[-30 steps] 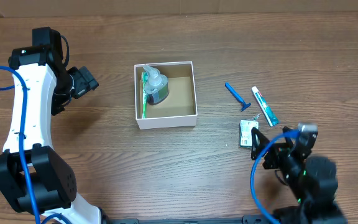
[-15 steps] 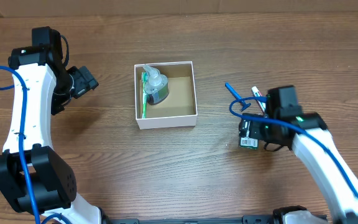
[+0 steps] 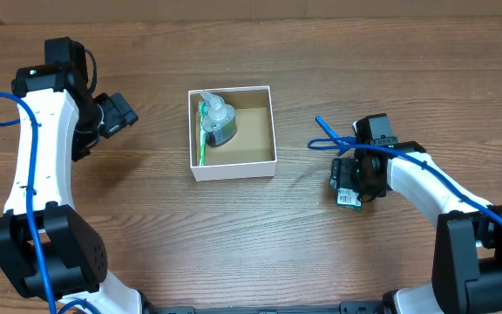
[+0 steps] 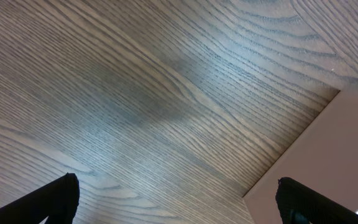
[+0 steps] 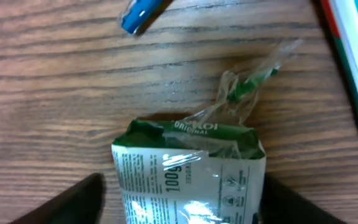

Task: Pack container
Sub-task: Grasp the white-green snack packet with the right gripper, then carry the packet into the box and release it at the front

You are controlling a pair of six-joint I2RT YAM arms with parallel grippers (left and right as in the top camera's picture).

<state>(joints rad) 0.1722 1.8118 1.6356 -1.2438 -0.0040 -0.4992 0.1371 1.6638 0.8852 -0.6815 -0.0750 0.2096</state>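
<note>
Right gripper (image 5: 182, 200) has swung in over the green packet (image 5: 188, 171), jaws apart astride it, not yet gripping; likely bound for the box (image 3: 234, 171).

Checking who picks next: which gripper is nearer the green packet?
Right. The right gripper straddles the green packet, a finger on each side; the left gripper sits far off, beyond the container.

The small green-and-white crinkled plastic packet (image 5: 188, 168) carries "ORIGINAL" in white on its green top band and "100" in larger figures below; its finer print is unreadable.
</note>
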